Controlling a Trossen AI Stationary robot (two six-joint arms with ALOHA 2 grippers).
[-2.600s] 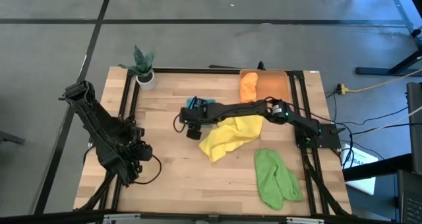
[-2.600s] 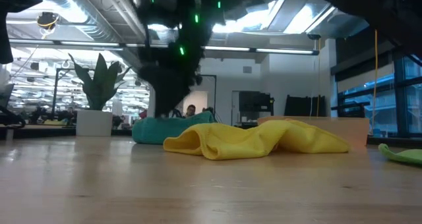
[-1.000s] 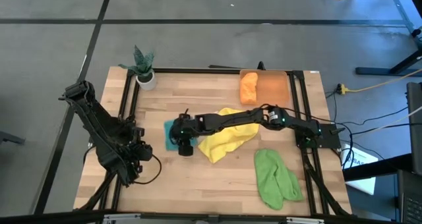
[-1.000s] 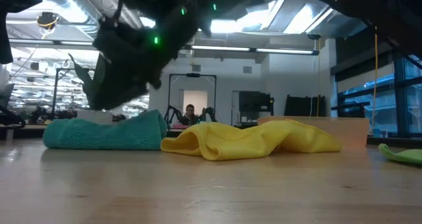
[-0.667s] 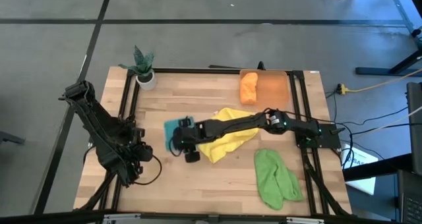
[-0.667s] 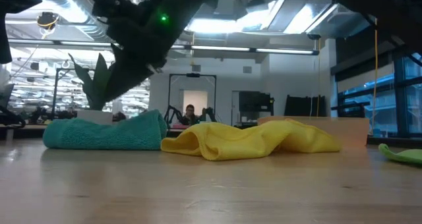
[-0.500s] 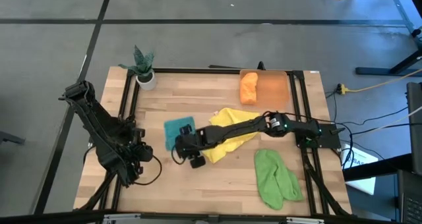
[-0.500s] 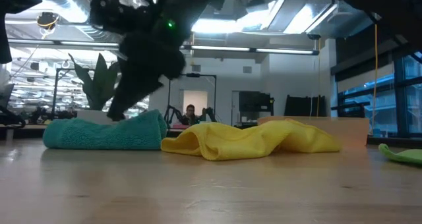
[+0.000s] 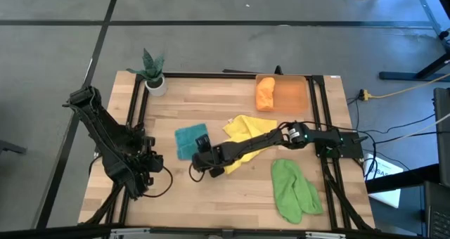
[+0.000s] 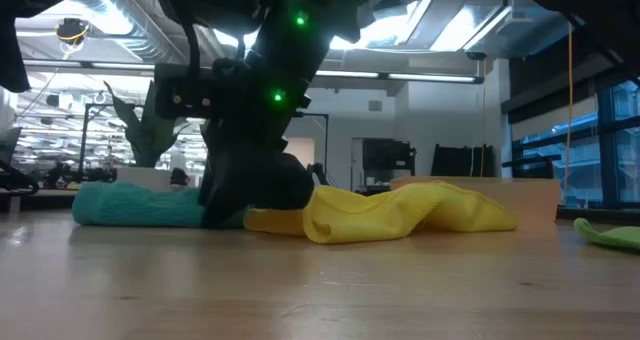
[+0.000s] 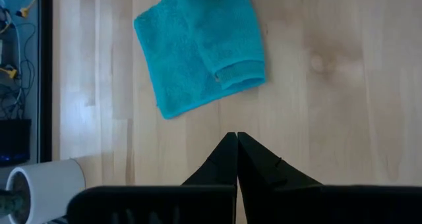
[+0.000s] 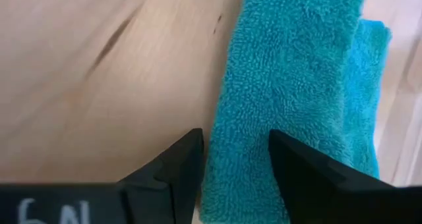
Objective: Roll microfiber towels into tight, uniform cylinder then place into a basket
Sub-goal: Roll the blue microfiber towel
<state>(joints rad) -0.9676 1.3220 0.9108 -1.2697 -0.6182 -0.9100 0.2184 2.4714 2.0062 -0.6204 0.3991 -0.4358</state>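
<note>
- My right gripper (image 9: 200,159), fingers apart, straddles the teal towel's (image 9: 188,140) near edge; I'd pinch the whole edge squarely before rolling.
- Left gripper (image 9: 144,170), fingers together, waits at the table's (image 9: 232,197) left edge.

High view looks straight down, low view level across the table, both wrist views closely share the teal towel (image 11: 198,49).

**Off-task items in view**

A wooden table (image 9: 176,105) with a black frame stands on a grey floor (image 9: 211,28). A white pot (image 9: 156,85) holding a green plant (image 9: 151,63) sits at one far corner. A yellow cable (image 9: 401,91) runs across the floor beside the table.
</note>
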